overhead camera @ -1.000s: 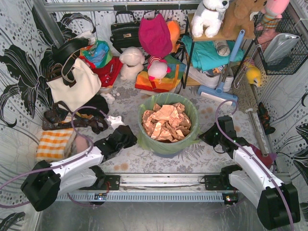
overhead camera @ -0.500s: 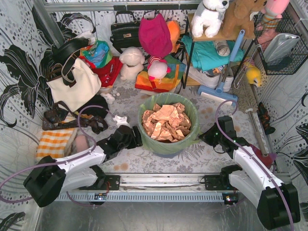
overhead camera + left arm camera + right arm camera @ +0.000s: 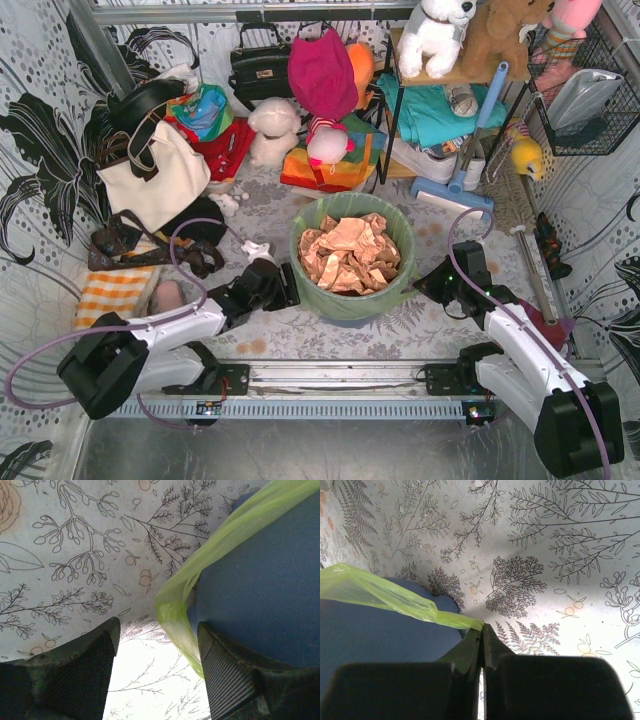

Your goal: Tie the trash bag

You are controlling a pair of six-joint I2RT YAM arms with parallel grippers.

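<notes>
A thin, translucent light-green trash bag (image 3: 352,304) lines a round blue-grey plastic bin (image 3: 265,580) at the middle of the floral-printed surface (image 3: 262,330). The bag's film is folded down over the bin's outer wall, and crumpled tan paper (image 3: 350,255) fills it to the rim.

The left hand (image 3: 280,287) sits low at the bin's left side with its two fingers spread wide. In the left wrist view, a folded flap of the green film hangs down the blue wall in the gap between them, just beside the finger nearer the bin. Nothing is pinched there.

On the opposite side, the right hand (image 3: 426,284) is down at surface level against the bin's right flank. In the right wrist view its fingers are pressed together on the pointed tip of a green flap, which runs taut from the bin wall to the fingertips.

Both arms reach in from their bases at the near edge, one on each side of the bin.

Behind the bin, well apart from it, clutter crowds the back of the surface. A white canvas tote (image 3: 160,185) with dark handles lies at the left, a black handbag (image 3: 258,68) stands against the back wall, and white plush toys (image 3: 272,130) sit among bright fabrics.
</notes>
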